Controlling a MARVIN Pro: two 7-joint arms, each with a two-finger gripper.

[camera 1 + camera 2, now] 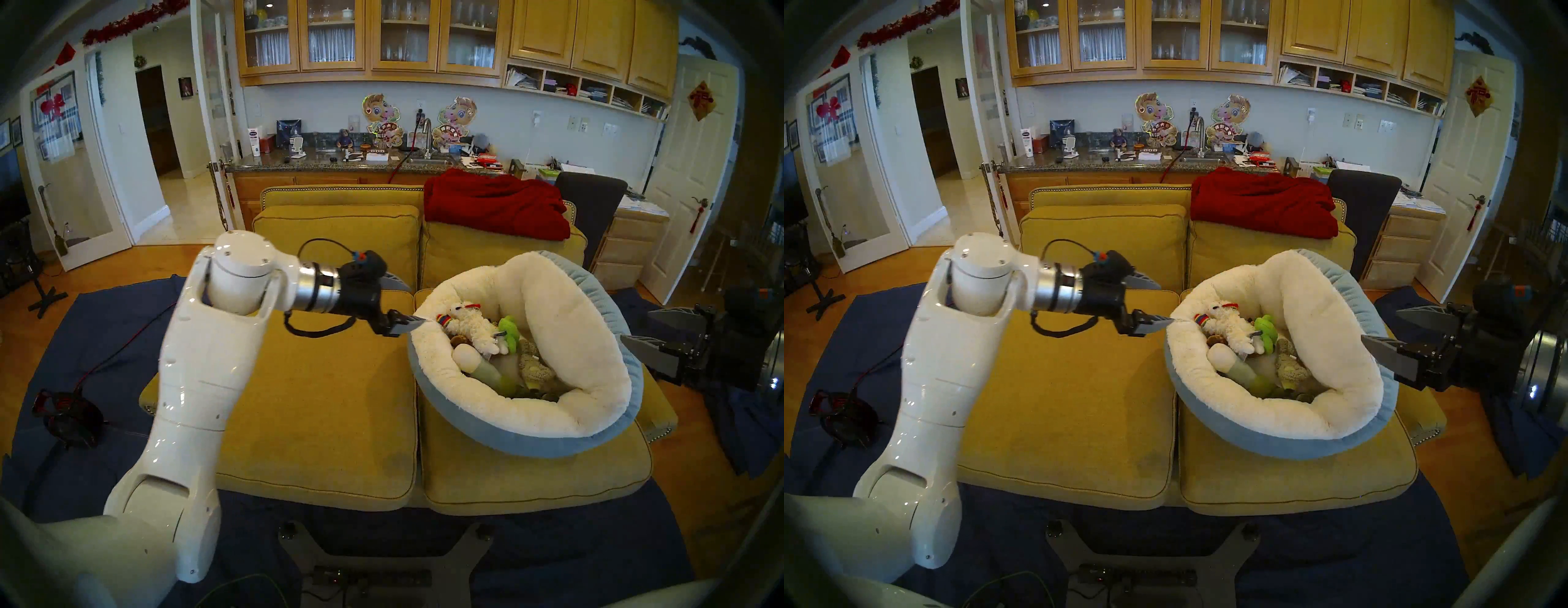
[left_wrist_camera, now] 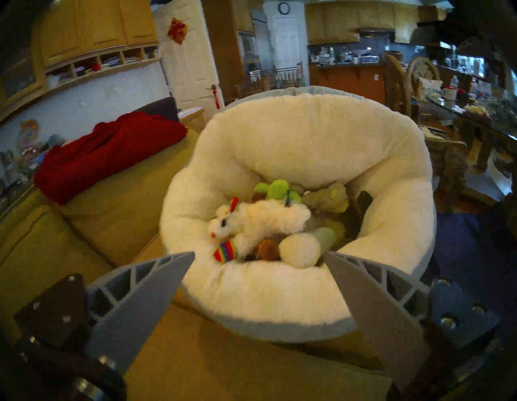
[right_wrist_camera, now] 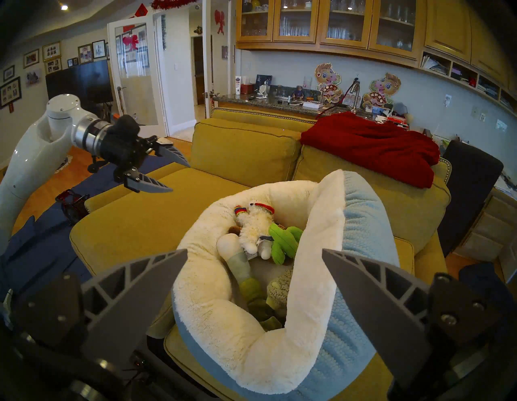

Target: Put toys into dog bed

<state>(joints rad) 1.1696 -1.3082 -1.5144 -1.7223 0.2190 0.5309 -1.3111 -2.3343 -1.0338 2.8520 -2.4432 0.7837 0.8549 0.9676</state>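
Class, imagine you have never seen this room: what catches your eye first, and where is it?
The big cream-and-blue dog bed on the yellow sofa's right seat, with the white lamb, green cactus and leek heaped inside. The left gripper hangs open at its left rim, the right gripper open by its right. A red blanket drapes the sofa back.
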